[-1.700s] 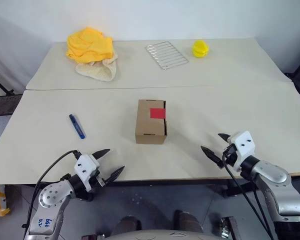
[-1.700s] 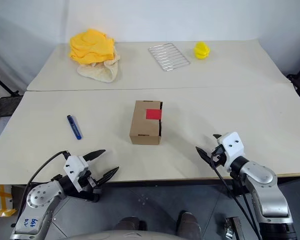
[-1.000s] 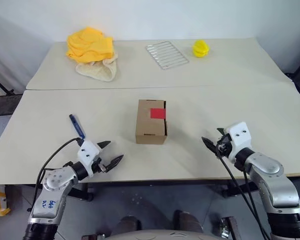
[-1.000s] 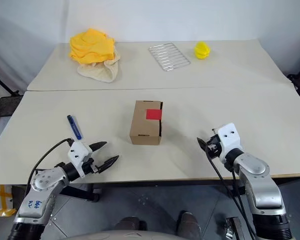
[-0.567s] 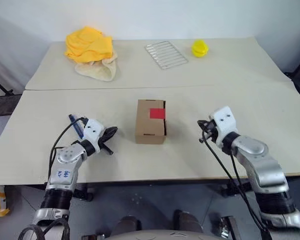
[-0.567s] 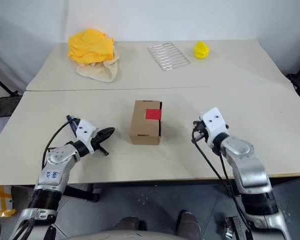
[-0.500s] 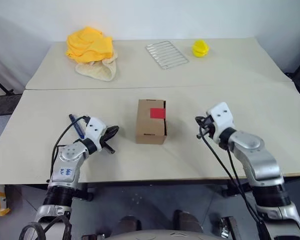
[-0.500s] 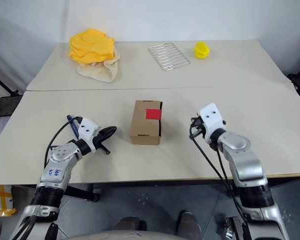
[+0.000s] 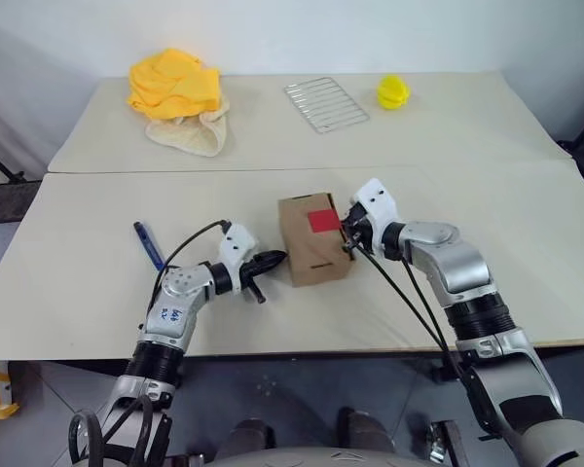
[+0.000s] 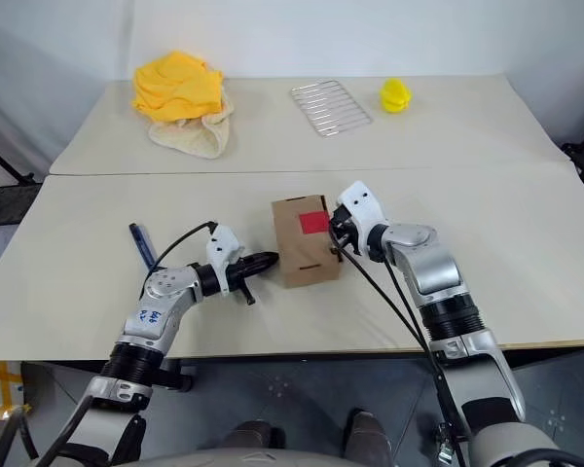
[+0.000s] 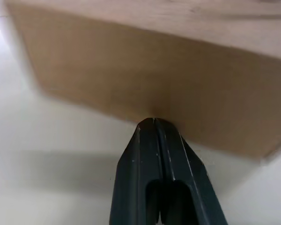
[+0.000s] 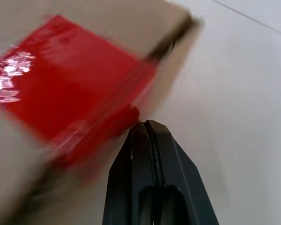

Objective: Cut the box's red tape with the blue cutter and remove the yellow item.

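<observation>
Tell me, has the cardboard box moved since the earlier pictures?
Yes. The box has shifted slightly away from the blue cutter and turned, now askew to the table seam.

- Bright, even light is filling the head views, casting soft shadows on the table (image 9: 487,136).
- Glare is glinting off the red tape (image 12: 70,101).
- The box (image 11: 145,70) is blurring in both wrist views.

Looks like a lab/test rig: bare white tables (image 9: 448,126), plain wall, grey floor.
</observation>
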Robot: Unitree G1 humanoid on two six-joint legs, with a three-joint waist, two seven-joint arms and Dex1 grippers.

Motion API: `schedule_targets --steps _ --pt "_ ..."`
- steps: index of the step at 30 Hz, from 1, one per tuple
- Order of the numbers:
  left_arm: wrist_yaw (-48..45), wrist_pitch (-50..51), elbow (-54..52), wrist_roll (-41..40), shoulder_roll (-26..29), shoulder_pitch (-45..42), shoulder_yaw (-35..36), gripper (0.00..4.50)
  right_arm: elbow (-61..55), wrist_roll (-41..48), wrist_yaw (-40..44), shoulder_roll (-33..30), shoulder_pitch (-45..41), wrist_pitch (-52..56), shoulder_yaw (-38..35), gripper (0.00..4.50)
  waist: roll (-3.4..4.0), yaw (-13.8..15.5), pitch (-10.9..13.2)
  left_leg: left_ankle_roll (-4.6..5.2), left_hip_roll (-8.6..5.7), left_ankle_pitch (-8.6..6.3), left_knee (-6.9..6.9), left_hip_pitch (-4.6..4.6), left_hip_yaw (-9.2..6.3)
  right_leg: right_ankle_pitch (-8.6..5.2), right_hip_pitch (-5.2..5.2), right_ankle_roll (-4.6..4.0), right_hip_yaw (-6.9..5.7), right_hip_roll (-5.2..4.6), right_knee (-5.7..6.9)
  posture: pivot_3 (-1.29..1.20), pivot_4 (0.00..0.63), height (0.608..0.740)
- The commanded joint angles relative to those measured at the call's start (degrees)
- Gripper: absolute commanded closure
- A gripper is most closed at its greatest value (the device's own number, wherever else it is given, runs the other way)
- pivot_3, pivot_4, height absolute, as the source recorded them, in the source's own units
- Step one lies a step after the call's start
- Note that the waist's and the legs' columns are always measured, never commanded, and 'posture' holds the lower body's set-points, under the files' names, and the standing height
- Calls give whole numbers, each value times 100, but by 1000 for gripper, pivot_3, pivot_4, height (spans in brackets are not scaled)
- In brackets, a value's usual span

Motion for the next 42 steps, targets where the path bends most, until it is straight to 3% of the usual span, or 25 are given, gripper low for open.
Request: schedule_targets --steps 1,7,15,21,26,32,37,42 --pt "-178 761 -905 -50 -28 201 -501 4473 -958 168 417 -354 127 390 61 4500 0 1 0 0 0 0 0 -4 -2 0 -3 0 -2 0 0 0 150 740" --pt "-213 1423 -1630 -143 -141 323 -872 4473 -1368 76 673 -861 308 535 114 4500 0 -5 0 -1 1 0 5 -36 3 0 -39 1 -4 1 0 0 150 740" --pt "-230 1623 -1645 -140 -468 77 -1146 4473 -892 -371 686 -1245 428 26 247 4500 -3 3 2 -2 1 0 17 -44 5 1 -42 2 -3 1 2 0 150 740" --pt "-169 1653 -1537 -101 -517 -29 -1113 4473 -468 -729 177 -1198 382 -617 28 4500 -4 3 2 -2 2 0 27 -45 6 2 -42 3 -1 1 6 0 150 740" --pt "-103 1889 -1755 -155 -111 155 -742 4473 -215 -970 -906 -1198 328 -1218 -685 4500 -5 2 2 -2 2 0 40 -51 6 2 -48 4 3 1 20 0 150 740" --pt "53 2092 -1832 -222 462 347 -165 4473 -1503 -714 -905 -1625 1043 -426 -1505 4500 -4 18 2 -3 5 -1 40 -59 5 2 -58 4 4 1 24 0 150 740" --pt "655 1163 -473 85 440 -249 245 4473 -3334 -15 -201 -2261 2183 1301 -1867 4500 -6 46 3 -2 5 -1 54 -61 5 2 -56 4 4 2 31 0 150 740" --pt "786 -123 1413 199 -47 -1323 313 4473 -4777 777 52 -2489 2894 2895 -1899 4500 -18 60 10 1 4 -3 78 -62 5 6 -54 1 8 1 47 0 150 740"
